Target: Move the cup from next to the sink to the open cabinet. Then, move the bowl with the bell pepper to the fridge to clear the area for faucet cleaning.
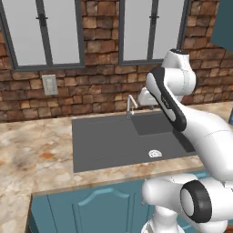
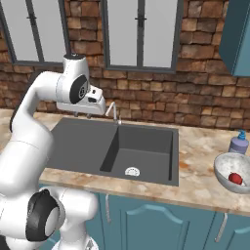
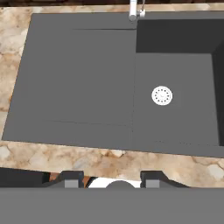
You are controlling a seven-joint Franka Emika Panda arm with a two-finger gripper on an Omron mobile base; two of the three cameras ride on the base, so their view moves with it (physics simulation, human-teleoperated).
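A dark grey sink [image 1: 123, 141] is set in a marbled stone counter [image 2: 205, 161] below a brick wall with windows. The gripper [image 3: 109, 180] hovers above it; its fingers are apart and hold nothing. A white bowl [image 2: 225, 176] holding the red bell pepper [image 2: 236, 178] sits right of the sink.

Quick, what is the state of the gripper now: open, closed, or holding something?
Gripper: jaws stand apart over the sink, with nothing between them; open, holding nothing.
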